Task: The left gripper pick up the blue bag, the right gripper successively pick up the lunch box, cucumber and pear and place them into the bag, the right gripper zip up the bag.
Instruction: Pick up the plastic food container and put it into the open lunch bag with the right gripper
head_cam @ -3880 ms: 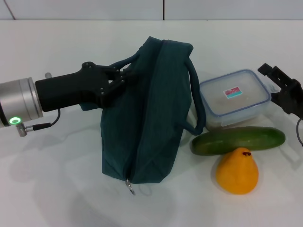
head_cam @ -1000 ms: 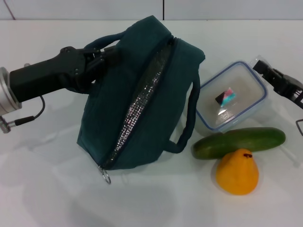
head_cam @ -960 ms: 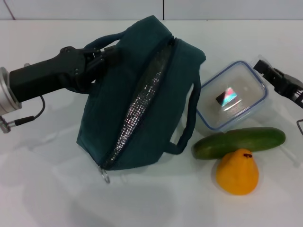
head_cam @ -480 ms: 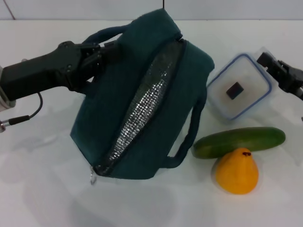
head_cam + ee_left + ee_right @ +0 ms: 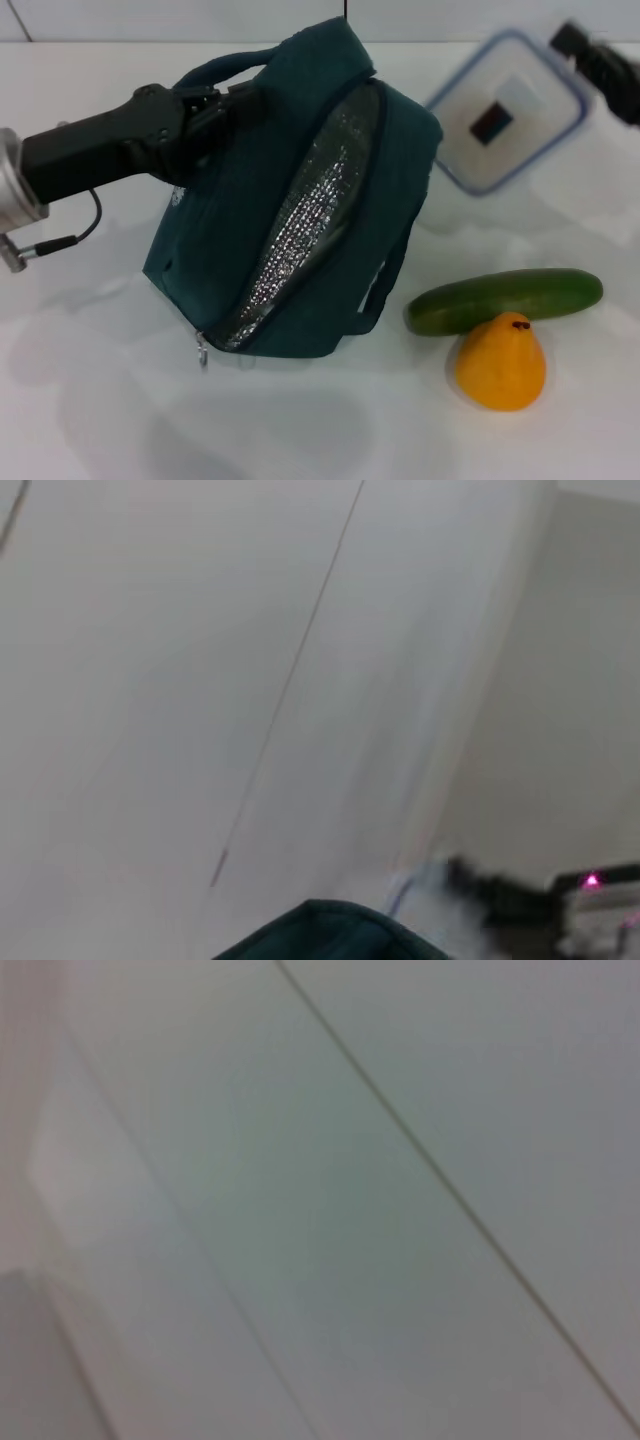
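Note:
The blue bag (image 5: 228, 215) hangs tilted above the table, its zipper open and silver lining (image 5: 312, 215) showing. My left gripper (image 5: 213, 105) is shut on the bag's side fabric at the upper left. In the left wrist view only a teal edge of the bag (image 5: 322, 932) shows. The lunch box (image 5: 508, 110) is in the air at the upper right, tilted, just right of the bag's top. My right gripper (image 5: 583, 48) is shut on its far corner. The cucumber (image 5: 505, 299) lies on the table at the right, with the pear (image 5: 500, 364) touching its front side.
The white table (image 5: 120, 400) stretches in front of and to the left of the bag. A metal ring pull (image 5: 202, 350) dangles at the zipper's low end. A cable (image 5: 70, 238) hangs from the left wrist. The right wrist view shows only pale surfaces with a dark seam.
The right gripper has lifted the lunch box off the table, up and back. The left gripper has tilted the bag further, so its mouth gapes wider.

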`<state>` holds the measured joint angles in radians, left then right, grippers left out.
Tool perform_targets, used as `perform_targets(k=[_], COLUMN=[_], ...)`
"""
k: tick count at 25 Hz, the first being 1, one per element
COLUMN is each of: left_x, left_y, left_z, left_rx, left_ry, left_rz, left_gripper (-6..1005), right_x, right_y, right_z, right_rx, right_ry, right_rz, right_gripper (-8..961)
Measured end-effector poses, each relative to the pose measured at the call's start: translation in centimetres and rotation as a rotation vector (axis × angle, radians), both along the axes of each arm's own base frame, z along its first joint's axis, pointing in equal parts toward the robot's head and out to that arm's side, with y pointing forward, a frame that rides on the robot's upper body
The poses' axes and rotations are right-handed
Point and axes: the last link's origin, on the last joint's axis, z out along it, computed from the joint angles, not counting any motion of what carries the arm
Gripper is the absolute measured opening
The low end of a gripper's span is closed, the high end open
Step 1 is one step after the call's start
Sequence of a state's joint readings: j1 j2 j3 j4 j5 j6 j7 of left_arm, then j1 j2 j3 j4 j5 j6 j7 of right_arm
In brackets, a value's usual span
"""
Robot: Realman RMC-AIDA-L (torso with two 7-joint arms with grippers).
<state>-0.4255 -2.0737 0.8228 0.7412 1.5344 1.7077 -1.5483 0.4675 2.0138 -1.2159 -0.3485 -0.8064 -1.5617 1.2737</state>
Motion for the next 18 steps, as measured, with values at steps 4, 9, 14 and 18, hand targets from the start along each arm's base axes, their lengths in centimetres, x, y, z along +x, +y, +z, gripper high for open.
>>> perform_targets(k=[4,9,14,18], left_x=[-0.5,-1.0,-1.0,-1.0], left_y=[1.0,1.8,2.3,2.5], left_z=[-0.8,-1.6,-1.8,-2.0], left_rx=[0.014,0.015,0.03,0.037], left_ry=[0.053,0.101,0.113,0.118], left_rz=[0.054,0.096,0.117,0.121], left_gripper=[40,40,40,40], right_x=[-3.0,-6.7,-9.8,-12.2], right_y=[0.7,2.1,3.2,4.1], right_z=[1.4,1.5,0.9,0.1], right_rx=[0.017,-0.023,-0.06,-0.097], right_ry=[0.035,0.058,0.053,0.032], right_rz=[0.12,0.237,0.318,0.363], right_gripper=[112,114,116,118])
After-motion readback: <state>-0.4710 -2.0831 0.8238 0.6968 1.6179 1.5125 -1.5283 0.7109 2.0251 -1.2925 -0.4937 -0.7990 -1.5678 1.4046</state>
